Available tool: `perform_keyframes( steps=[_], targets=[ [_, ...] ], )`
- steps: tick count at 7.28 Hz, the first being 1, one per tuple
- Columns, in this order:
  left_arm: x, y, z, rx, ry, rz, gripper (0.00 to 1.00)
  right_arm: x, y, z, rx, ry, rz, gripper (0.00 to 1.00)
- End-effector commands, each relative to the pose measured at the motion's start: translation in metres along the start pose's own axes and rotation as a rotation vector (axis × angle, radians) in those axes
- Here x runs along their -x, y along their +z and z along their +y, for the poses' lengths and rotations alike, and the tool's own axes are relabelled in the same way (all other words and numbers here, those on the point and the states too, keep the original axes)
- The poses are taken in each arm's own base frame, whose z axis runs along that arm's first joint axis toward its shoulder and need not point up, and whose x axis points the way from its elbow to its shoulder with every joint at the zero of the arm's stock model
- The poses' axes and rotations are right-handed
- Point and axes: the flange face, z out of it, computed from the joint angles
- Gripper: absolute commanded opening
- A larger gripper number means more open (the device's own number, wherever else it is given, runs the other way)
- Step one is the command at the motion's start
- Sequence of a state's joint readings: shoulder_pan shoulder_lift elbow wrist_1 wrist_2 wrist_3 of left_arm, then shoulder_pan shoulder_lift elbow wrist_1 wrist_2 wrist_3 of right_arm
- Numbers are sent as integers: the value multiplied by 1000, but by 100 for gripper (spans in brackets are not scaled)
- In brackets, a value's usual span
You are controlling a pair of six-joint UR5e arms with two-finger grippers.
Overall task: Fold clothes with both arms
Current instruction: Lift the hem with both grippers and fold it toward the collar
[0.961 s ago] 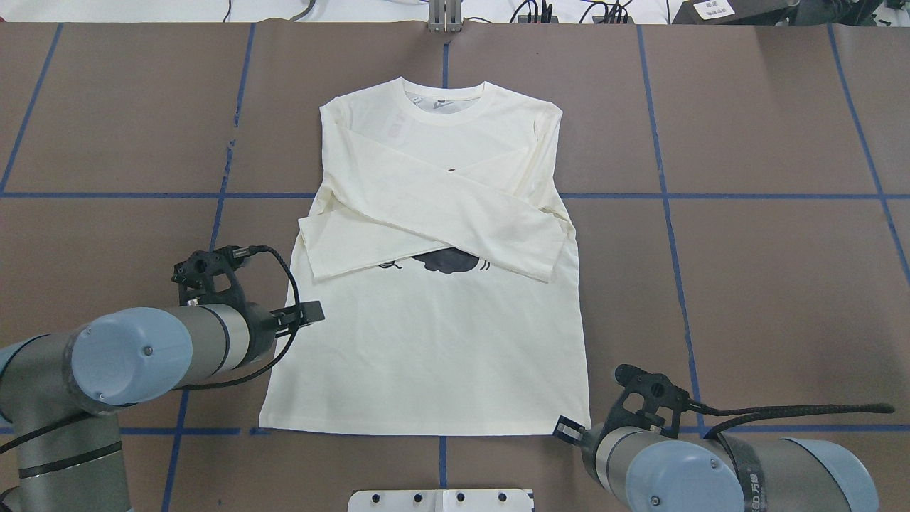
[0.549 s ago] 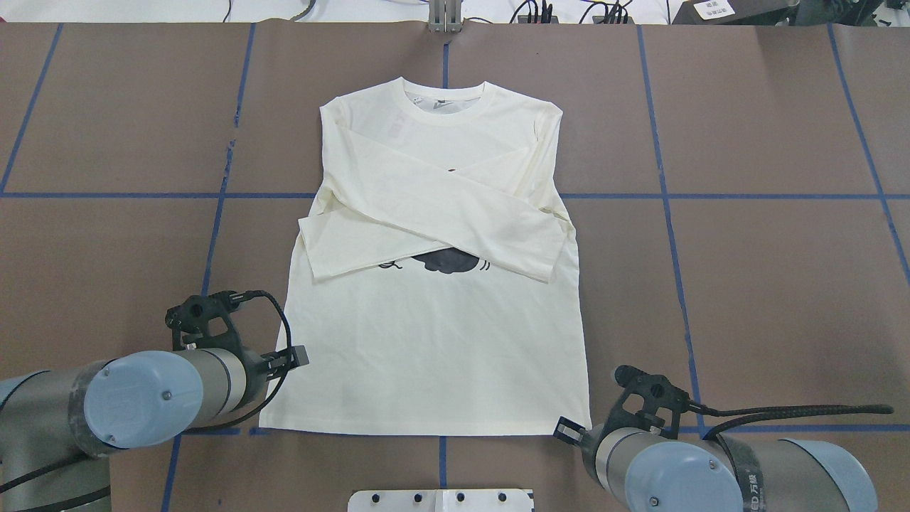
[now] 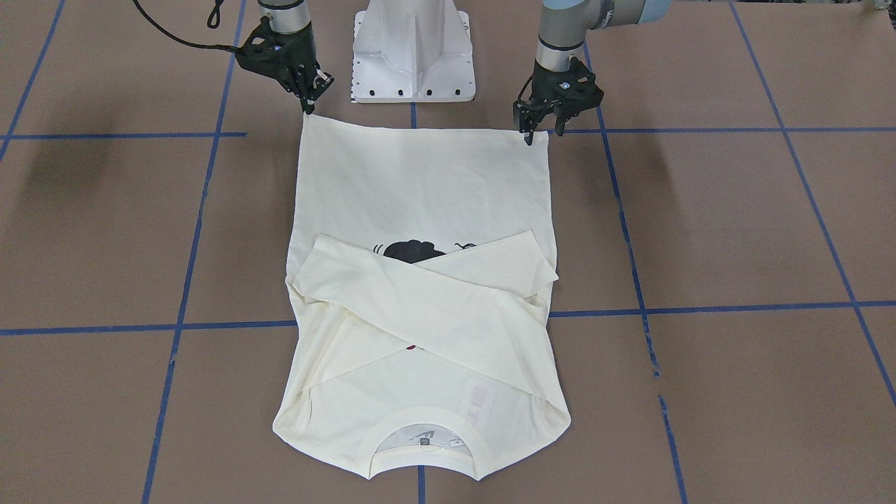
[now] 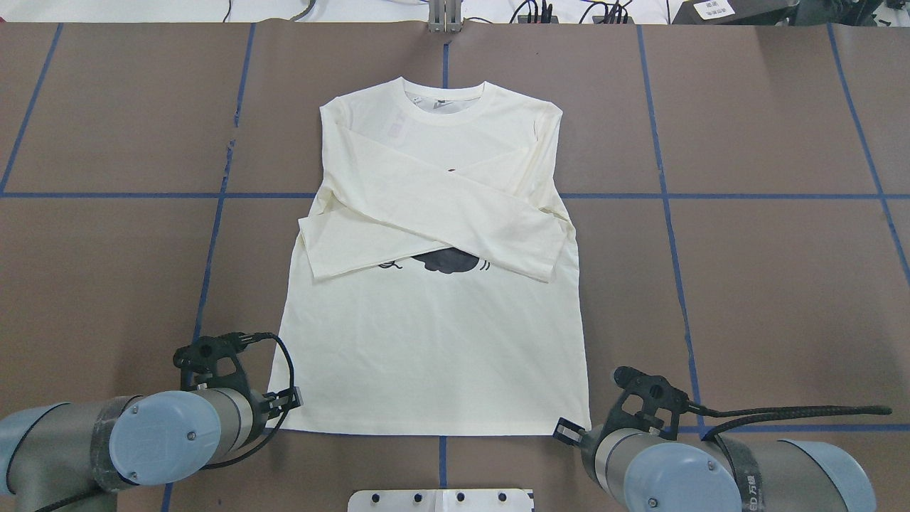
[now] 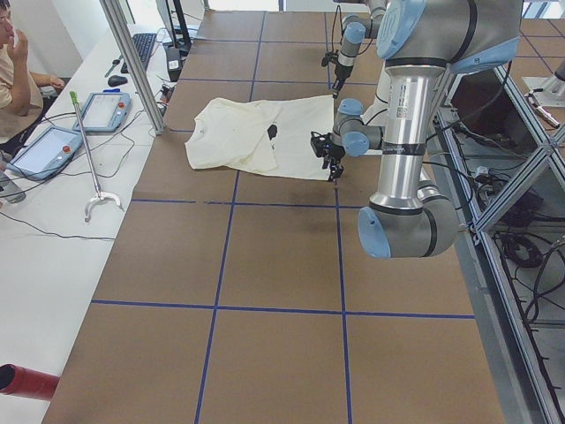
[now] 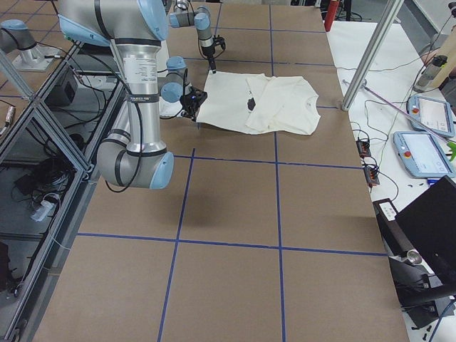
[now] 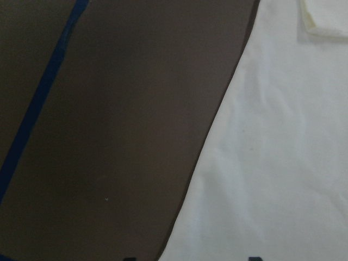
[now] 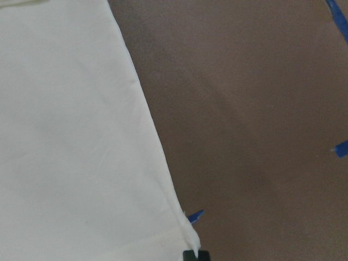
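The cream long-sleeved T-shirt (image 4: 434,355) lies flat, collar far from the robot, both sleeves crossed over the chest and half covering a black print (image 3: 409,250). My left gripper (image 3: 542,133) is open, its fingers straddling the hem corner on the robot's left; its two fingertips (image 7: 253,258) peek in at the bottom of the left wrist view beside the shirt's edge (image 7: 272,163). My right gripper (image 3: 308,108) sits at the other hem corner, fingertips (image 8: 191,254) together on the cloth's corner (image 8: 70,136).
The white pedestal base (image 3: 413,49) stands just behind the hem, between the arms. Blue tape lines (image 4: 668,195) grid the brown table. In the exterior left view a person (image 5: 11,71), teach pendants (image 5: 101,110) and a metal post (image 5: 132,62) sit beyond the far edge.
My left arm has drawn back toward the robot along the shirt's left edge, from mid-body down to the hem corner. The right arm and the shirt have not moved.
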State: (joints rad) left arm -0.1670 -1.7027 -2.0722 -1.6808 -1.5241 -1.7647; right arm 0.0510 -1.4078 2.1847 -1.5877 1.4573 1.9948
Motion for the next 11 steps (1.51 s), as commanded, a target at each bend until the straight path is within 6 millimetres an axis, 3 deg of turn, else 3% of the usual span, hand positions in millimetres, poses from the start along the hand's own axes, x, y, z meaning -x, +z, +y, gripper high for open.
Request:
perform_keyframes(
  steps=[1,2,5,6,8,10,11],
  targets=[
    [7,4,5,8,6,-15,61,0,0,0,1,1,-1,0],
    [7,5,5,9,8,-18,52,0,0,0,1,1,-1,0],
    [7,7,10,26,14,-23,49,1,-1,0,0,2,-2,0],
    [7,7,11,29,15,-23,43,1,-1,0,0,2,-2,0],
    [8,8,11,30,15,-25,0,1,-1,-1,-1,2,-3,0],
    [4,1,11,38,17,-9,0,1,-1,-1,-1,2,-3,0],
    [-3,-18,16,93,12,24,0,1,-2,-2,-2,3,-5,0]
  ],
)
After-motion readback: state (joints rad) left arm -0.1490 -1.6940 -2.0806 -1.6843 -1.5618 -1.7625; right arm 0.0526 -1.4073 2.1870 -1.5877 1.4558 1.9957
